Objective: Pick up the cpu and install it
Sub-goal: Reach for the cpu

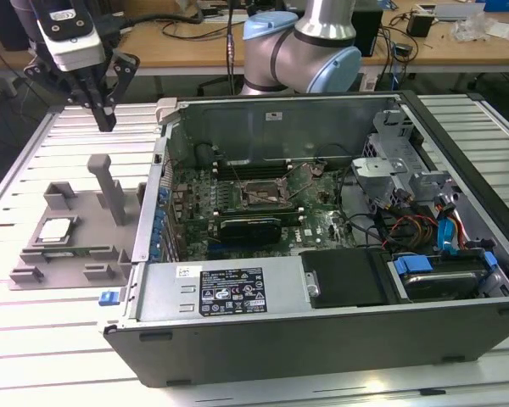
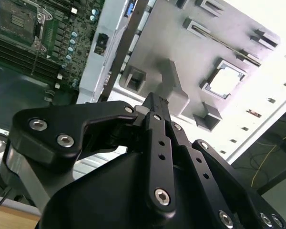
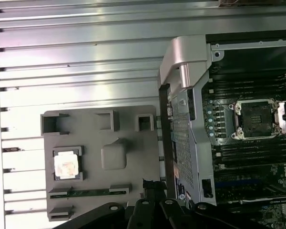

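You had one cpu (image 1: 56,229), one tray (image 1: 81,222) — in the exterior view at seven o'clock of your end effector (image 1: 108,121), pressed together.

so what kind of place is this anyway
Most likely a robotics lab or test workshop: a robot arm stands behind an open computer case on a slatted metal table, a grey fixture tray beside the case holds a cpu, and wooden desks strewn with cables run behind.

Claw (image 3: 151,188) base beyond frame edge
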Motion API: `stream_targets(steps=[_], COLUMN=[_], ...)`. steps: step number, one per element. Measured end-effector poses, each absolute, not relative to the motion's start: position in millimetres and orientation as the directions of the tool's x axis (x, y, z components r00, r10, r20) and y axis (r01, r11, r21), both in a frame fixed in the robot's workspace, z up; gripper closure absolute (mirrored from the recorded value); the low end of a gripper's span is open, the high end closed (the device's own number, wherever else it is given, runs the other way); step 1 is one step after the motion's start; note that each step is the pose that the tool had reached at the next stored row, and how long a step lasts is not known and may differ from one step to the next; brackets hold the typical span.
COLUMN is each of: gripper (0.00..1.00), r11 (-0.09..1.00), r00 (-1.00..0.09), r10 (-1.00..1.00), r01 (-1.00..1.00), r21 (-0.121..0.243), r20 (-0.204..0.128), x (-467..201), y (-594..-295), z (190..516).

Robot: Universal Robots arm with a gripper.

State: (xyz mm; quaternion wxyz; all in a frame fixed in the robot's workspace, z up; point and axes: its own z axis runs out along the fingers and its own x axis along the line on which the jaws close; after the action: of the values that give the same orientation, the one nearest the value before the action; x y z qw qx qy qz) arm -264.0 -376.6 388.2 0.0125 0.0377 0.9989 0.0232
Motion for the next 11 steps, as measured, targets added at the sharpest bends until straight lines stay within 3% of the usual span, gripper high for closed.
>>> stream_targets(steps=[11], gripper=[0.89], r11=[0.996], r00=[-0.997], r10=[0.076], r01=[0.075], r21=[0.047], r20=[-0.023], x=[-302.3], y=[-375.4], z=[382.0])
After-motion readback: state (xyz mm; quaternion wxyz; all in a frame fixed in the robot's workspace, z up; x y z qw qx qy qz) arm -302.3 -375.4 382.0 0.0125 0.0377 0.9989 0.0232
